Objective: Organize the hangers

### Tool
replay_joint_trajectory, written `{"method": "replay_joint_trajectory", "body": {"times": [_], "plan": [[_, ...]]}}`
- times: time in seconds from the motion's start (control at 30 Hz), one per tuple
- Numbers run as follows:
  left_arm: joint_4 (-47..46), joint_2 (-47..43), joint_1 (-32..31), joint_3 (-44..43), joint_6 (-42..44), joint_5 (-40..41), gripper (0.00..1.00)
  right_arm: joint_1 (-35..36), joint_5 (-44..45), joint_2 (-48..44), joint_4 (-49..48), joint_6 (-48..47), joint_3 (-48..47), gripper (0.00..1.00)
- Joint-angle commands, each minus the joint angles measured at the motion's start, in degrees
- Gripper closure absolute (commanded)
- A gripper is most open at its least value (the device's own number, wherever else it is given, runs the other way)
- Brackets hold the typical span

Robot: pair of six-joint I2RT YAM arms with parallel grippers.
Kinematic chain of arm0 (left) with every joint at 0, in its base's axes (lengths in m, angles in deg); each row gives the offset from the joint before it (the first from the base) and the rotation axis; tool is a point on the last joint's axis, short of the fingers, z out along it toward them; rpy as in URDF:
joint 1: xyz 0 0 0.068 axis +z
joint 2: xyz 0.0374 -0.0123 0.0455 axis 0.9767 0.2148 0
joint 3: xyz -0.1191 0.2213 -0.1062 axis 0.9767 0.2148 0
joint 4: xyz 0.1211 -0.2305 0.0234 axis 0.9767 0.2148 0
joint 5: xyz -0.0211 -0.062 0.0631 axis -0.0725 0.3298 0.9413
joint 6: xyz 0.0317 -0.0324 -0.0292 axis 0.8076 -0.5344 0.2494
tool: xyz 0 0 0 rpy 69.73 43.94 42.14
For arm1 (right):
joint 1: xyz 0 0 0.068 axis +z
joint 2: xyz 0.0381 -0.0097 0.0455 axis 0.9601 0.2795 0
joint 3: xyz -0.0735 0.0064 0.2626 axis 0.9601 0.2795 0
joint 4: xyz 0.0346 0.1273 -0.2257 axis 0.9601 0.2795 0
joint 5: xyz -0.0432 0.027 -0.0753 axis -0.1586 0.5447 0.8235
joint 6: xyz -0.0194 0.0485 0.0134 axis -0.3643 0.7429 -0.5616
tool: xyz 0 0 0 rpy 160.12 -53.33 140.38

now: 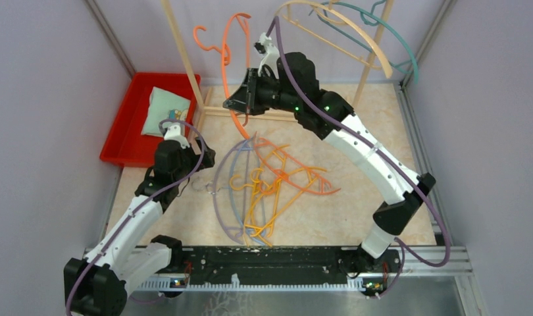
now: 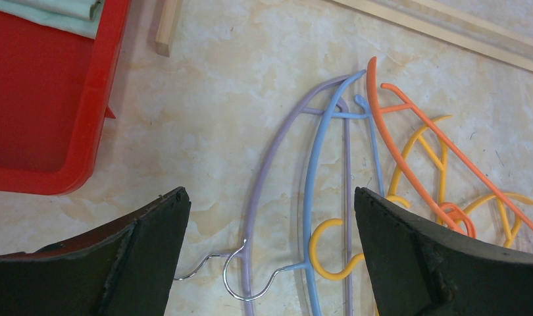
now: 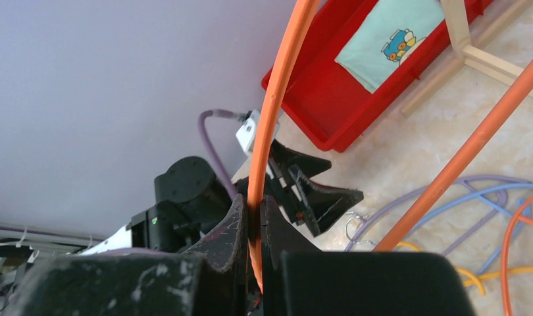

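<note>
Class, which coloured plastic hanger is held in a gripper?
The raised orange plastic hanger, pinched by the right gripper; the others lie or hang untouched.

Top camera looks down from behind; both wrist cameras, close in, share the heaped hangers [image 2: 306,204].

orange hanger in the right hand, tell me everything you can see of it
The orange hanger is thin, smooth, plastic-looking, with a long curved arm and an open hook at its top end. It stands roughly upright, lifted above the table beside the wooden rack's left post. The right hand is shut on the curved arm.
</note>
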Motion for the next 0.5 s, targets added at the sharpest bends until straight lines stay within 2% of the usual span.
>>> {"method": "replay_joint_trajectory", "body": {"times": [0.0, 0.1, 0.33, 0.47], "plan": [[0.0, -1.7, 0.4, -1.3, 0.5, 1.3, 0.0, -4.8, -6.5, 3.0, -7.8, 0.8, -4.6, 1.0], [0.2, -1.7, 0.4, -1.2, 0.6, 1.3, 0.0, -7.8, -9.1, 5.3, -11.9, 2.4, -7.3, 1.0], [-0.4, 0.0, 0.4, -1.6, 1.6, 1.4, 0.0, -12.3, -12.2, 14.7, -10.7, 3.2, -23.1, 1.0], [-0.7, 0.2, 0.4, -1.3, 1.8, 1.9, 0.0, -13.5, -12.4, 15.5, -11.9, 3.7, -24.1, 1.0]]}}
